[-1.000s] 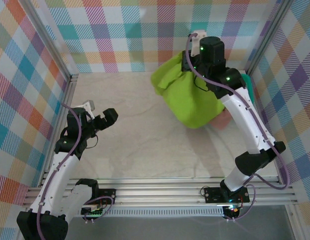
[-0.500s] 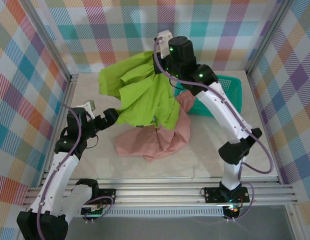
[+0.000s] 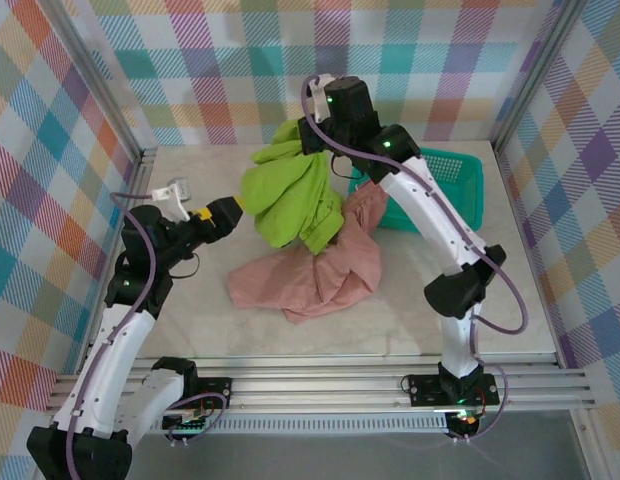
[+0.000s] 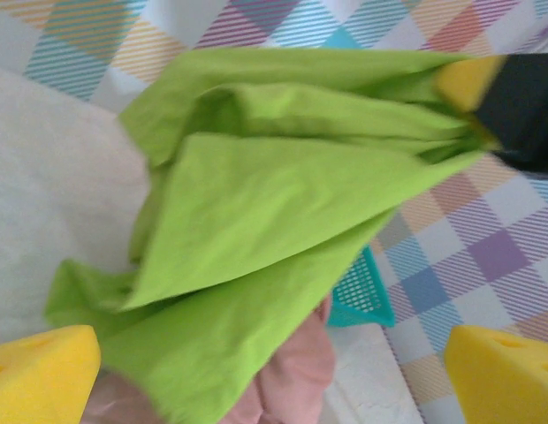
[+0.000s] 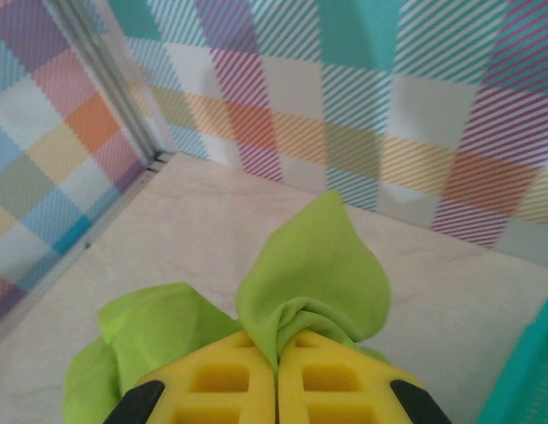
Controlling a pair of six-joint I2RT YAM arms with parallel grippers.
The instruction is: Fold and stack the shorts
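Note:
The lime green shorts (image 3: 290,195) hang bunched above the table, and my right gripper (image 3: 302,132) is shut on their top edge. In the right wrist view a green fold (image 5: 314,265) puffs out of the closed yellow fingers (image 5: 212,384) of the right gripper (image 5: 277,349). The salmon pink shorts (image 3: 310,275) lie crumpled on the table beneath them. My left gripper (image 3: 225,212) stands open just left of the hanging green cloth. In the left wrist view the green shorts (image 4: 283,203) hang close ahead of the left gripper (image 4: 270,353), with the pink shorts (image 4: 292,380) below them.
A teal mesh basket (image 3: 450,185) stands at the back right by the plaid wall (image 3: 240,70); one of its corners (image 4: 358,296) peeks out behind the cloth. Metal frame posts (image 3: 140,170) edge the table on both sides. Bare tabletop (image 3: 390,320) lies in front.
The right arm swung the green shorts left from over the basket, and the pink shorts dropped onto the table. The green cloth now hangs narrower. The left gripper moved toward it.

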